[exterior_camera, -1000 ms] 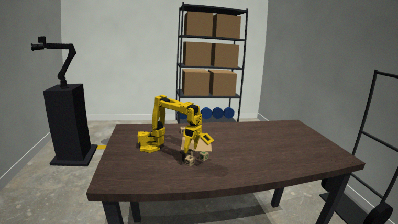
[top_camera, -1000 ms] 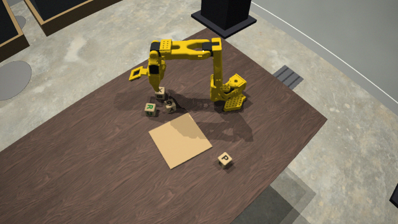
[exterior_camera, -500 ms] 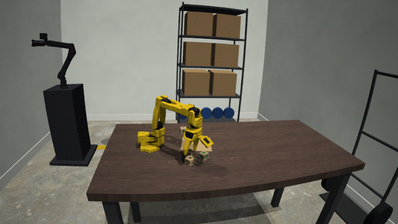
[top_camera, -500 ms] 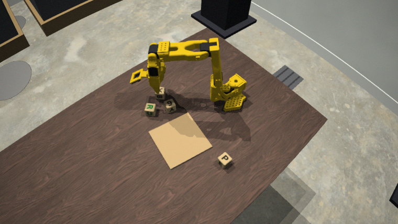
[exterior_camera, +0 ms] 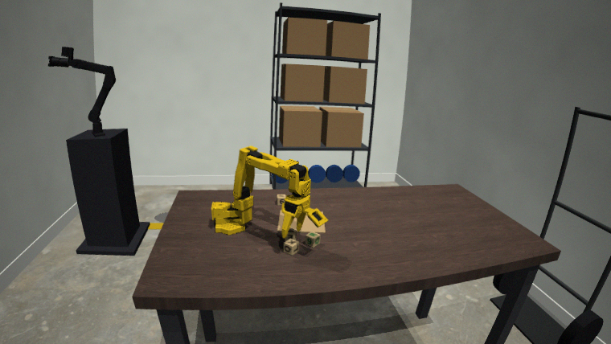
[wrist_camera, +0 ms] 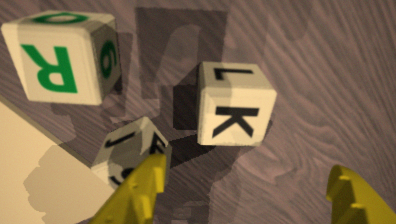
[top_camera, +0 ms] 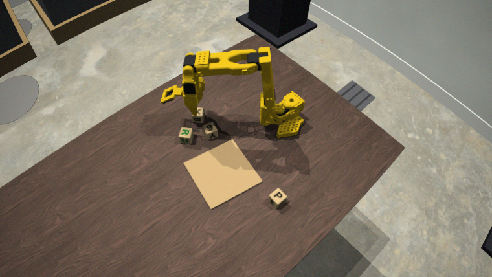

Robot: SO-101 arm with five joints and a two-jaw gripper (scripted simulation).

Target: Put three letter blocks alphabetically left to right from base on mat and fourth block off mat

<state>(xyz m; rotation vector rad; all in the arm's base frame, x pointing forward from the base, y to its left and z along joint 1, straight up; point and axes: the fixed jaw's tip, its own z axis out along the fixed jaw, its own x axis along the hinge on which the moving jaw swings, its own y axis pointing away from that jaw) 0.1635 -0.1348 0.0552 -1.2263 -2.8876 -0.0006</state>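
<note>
From where I stand, the yellow arm point(top_camera: 265, 79) is folded over with its claw point(top_camera: 197, 110) pointing straight down above the K block point(top_camera: 197, 116). The claw is partly open and grips nothing; in the wrist view one finger point(wrist_camera: 142, 187) overlaps the 9 block point(wrist_camera: 131, 152) and the other point(wrist_camera: 357, 197) hangs over bare wood, with the K block point(wrist_camera: 235, 105) lying between them, untouched.

Three blocks cluster on the table point(top_camera: 103, 213) between its far edge and the mat point(top_camera: 222, 173): K farthest from the mat, the R block point(top_camera: 185, 134) with its green letter, and the 9 block point(top_camera: 210, 129), which sits skewed, closest to the mat's far corner. They are near one another but apart. None touches the mat.

The P block point(top_camera: 278, 197) sits alone just off the mat's right corner, toward the table's near-right edge. The mat lies flat with the arm's shadow across its far part. The arm's base point(top_camera: 290, 129) stands near the table's far-right edge.
</note>
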